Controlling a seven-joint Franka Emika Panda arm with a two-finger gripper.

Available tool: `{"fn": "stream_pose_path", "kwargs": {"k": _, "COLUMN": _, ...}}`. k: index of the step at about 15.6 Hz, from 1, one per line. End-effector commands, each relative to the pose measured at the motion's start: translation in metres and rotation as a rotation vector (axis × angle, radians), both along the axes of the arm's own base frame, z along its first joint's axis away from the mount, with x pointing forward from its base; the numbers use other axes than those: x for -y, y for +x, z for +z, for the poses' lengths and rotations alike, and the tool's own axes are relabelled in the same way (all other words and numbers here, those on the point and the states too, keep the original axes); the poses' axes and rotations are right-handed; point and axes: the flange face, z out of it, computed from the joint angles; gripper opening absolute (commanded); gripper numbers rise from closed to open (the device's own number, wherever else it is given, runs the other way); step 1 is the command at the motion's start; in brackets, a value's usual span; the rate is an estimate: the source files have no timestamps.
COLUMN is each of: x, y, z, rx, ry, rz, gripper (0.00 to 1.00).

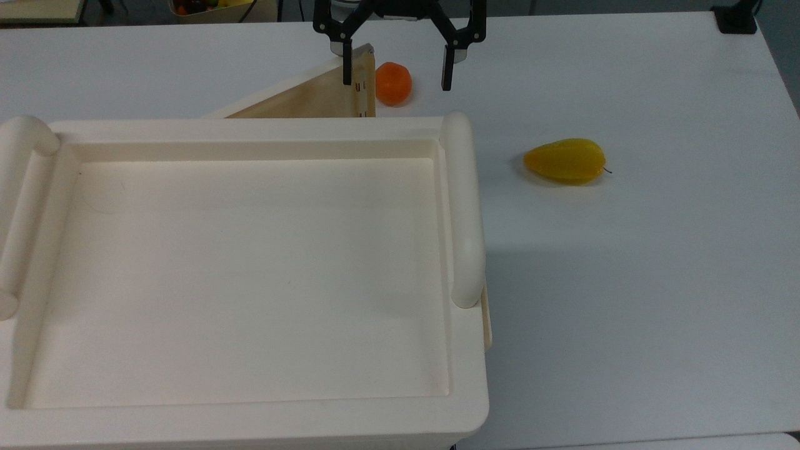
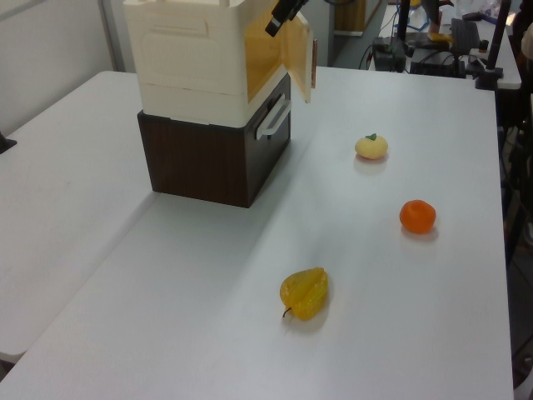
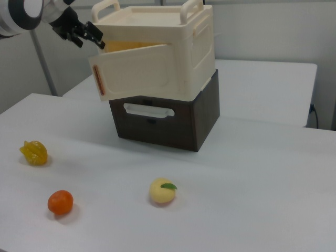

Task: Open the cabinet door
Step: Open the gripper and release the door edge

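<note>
Lying nearest in the left view, a yellow fruit [image 2: 305, 292] sits toward the bench [image 2: 208, 317] front edge. Farther back, the cabinet [image 2: 204, 54] rests on a dark box [image 2: 212, 154], its cabinet door [image 2: 296, 52] swung partly out. Farthest, the hand [image 1: 395, 69] hangs with fingers spread apart beside the door's free edge.
</note>
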Motion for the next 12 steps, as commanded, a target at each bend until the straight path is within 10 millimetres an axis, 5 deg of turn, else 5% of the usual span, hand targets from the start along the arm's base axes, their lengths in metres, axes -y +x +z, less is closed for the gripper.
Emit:
{"fn": "stream_pose_path", "kwargs": {"k": 1, "x": -0.001, "y": -0.012, "z": -0.01, "rx": -0.096, "ry": -0.046, "rz": 0.02, "gripper": 1.0}}
{"fn": "stream_pose_path", "kwargs": {"k": 12, "x": 0.041, "y": -0.057, "z": -0.014, "rx": -0.446, "ry": -0.162, "rz": 0.047, "gripper": 1.0}}
